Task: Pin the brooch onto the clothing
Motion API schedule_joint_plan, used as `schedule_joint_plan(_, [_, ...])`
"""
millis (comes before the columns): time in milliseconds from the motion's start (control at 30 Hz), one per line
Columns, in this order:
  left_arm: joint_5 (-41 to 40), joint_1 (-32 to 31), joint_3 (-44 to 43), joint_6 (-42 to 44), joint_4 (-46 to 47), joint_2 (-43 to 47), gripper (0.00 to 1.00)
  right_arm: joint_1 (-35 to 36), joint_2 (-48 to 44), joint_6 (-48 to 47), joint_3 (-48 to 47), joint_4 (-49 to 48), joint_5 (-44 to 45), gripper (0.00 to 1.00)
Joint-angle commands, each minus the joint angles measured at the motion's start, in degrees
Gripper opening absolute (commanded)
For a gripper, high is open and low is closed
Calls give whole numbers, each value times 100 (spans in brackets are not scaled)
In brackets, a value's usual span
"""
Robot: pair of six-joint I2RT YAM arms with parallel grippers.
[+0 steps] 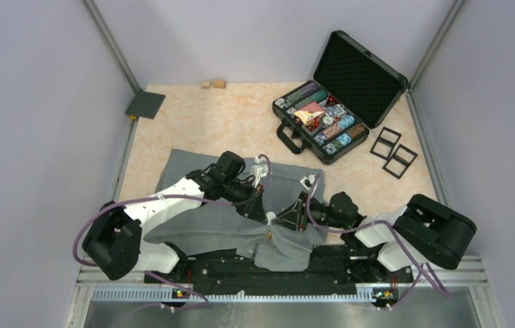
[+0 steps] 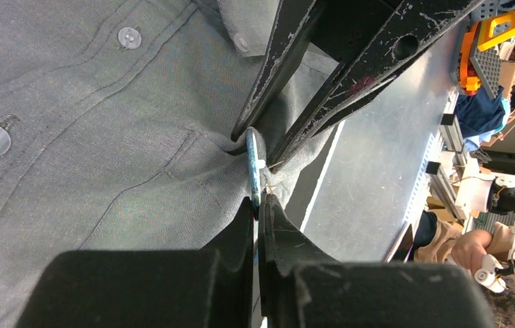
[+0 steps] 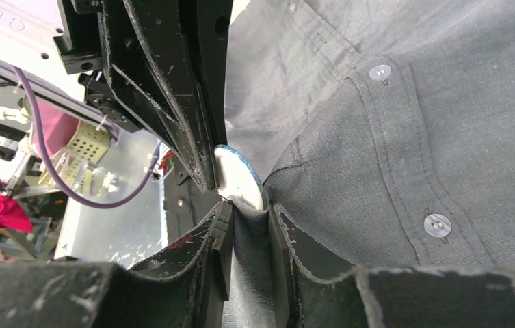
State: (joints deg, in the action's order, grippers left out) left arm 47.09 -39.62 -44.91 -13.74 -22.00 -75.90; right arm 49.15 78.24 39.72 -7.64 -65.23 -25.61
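Nearest, the left gripper has its fingers clamped shut on the brooch, a thin disc seen edge-on, its long axis running straight ahead from the fingertips. Just beyond, at the disc's far rim, the right gripper has its fingers still part open around a raised fold of the shirt. The two arms meet tip to tip, so the fold probably lies directly ahead of the brooch.
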Motion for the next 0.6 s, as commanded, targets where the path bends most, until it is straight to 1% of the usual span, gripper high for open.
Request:
schedule_joint_plan(0, [506, -33, -309, 146, 155, -17, 0, -45, 312, 225, -312, -899, -149, 27])
schedule_joint_plan(167, [527, -29, -317, 187, 113, -29, 0, -45, 557, 416, -375, -1162, -229, 26])
schedule_joint_plan(567, [588, -90, -309, 214, 109, -57, 0, -45, 563, 545, -487, -973, -95, 26])
